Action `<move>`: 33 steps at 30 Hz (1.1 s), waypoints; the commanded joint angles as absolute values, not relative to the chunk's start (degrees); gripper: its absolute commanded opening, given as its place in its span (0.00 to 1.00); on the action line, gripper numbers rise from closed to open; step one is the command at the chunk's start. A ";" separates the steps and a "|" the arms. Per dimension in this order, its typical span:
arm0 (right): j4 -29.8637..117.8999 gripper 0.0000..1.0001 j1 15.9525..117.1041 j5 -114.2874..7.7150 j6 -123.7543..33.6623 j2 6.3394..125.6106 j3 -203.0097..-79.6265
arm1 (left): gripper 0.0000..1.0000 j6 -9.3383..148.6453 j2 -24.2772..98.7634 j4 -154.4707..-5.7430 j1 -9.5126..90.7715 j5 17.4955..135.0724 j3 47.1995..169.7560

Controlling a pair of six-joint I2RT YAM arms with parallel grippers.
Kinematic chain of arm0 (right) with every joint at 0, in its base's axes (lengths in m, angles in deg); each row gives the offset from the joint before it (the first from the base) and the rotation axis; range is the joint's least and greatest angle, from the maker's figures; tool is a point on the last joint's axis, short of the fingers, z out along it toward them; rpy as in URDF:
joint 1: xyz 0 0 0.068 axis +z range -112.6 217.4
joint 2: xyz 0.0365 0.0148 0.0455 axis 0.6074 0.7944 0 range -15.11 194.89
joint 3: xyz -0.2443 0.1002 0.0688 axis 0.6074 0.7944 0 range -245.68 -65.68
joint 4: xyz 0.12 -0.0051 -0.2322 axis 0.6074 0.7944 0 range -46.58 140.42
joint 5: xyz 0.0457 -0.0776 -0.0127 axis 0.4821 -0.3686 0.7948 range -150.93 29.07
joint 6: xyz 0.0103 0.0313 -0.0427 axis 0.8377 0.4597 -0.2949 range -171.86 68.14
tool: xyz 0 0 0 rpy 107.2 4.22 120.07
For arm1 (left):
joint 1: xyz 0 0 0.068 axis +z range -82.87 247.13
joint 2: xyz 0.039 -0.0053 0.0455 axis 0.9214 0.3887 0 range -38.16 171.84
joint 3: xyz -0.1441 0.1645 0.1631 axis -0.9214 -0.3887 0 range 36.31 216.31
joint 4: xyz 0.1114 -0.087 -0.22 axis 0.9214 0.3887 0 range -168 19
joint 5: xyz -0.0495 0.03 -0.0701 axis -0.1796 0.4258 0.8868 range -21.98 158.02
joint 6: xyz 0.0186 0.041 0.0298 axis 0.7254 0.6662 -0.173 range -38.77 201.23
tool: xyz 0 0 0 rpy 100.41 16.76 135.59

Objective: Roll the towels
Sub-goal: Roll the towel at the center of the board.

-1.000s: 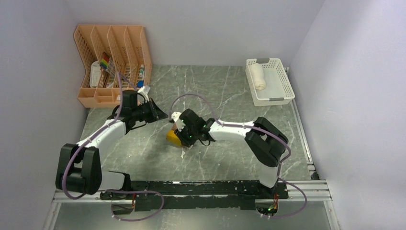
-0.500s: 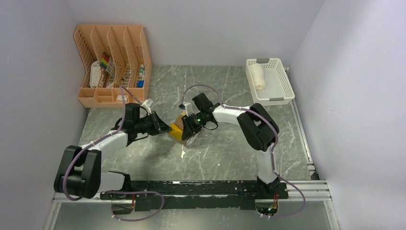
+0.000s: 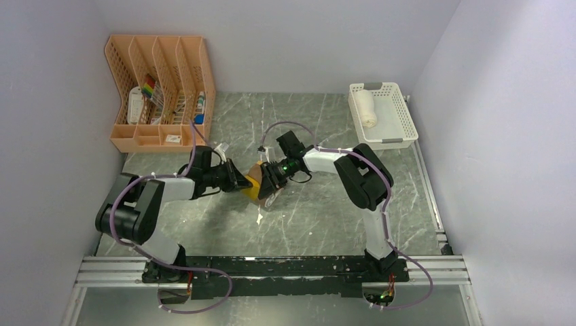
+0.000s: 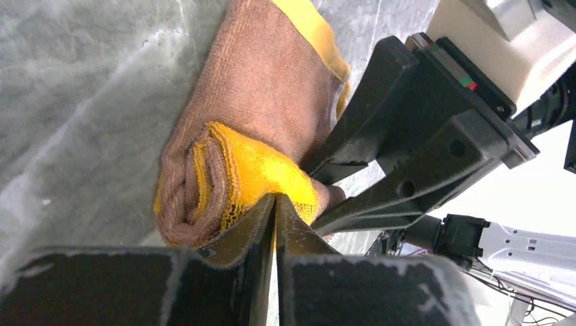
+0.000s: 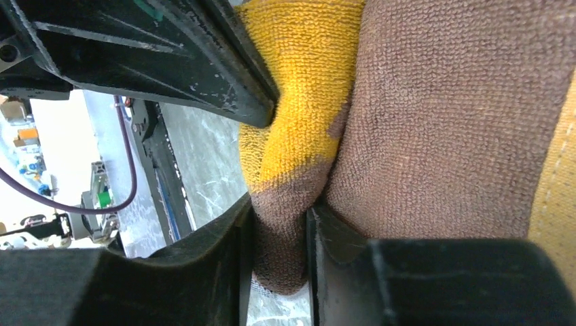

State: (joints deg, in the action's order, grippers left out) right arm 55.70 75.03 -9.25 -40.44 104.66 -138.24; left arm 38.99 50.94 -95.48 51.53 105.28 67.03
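**A:** From above, can you make out the grips?

**B:** No. The left gripper [image 3: 240, 183] and right gripper [image 3: 267, 182] meet at mid-table over the brown-and-yellow towel [image 3: 255, 189] and mostly hide it. A cream roll [image 3: 367, 109] lies in the white basket [image 3: 407, 119], far right.

**A:** And the left wrist view?

**B:** The towel [image 4: 251, 102] is a loose roll, with yellow layers spiralling at its end. The left fingers [image 4: 258, 224] are almost together, tips pressed against the yellow part. The right gripper's hold shows at the right, on the towel's end.

**A:** The right wrist view?

**B:** It shows that hold. The right fingers [image 5: 238, 251] stand narrowly parted, clamping a brown fold. The rest of the towel runs out of frame.
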 commanded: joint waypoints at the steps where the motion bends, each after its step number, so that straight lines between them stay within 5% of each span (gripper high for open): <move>1: 59.83 0.32 75.15 -10.86 -40.97 105.26 -138.39 | 0.16 40.10 53.82 -99.58 51.13 104.74 69.20; 5: 59.14 0.53 75.72 -23.93 -43.30 98.09 -137.09 | 0.16 41.11 54.48 -97.72 51.13 103.72 70.50; 13: 55.28 0.67 84.41 -49.03 -53.01 83.59 -132.56 | 0.16 41.88 54.93 -95.59 50.98 102.73 71.24; 33: 53.21 0.62 96.02 -69.35 -57.63 88.56 -131.60 | 0.16 42.84 56.12 -90.67 50.43 100.62 74.59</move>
State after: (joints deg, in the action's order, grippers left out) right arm 55.13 94.57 -63.04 -56.09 87.65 -132.51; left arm 40.94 56.20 -92.90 50.81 103.53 72.97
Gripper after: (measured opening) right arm 0.652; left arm 0.160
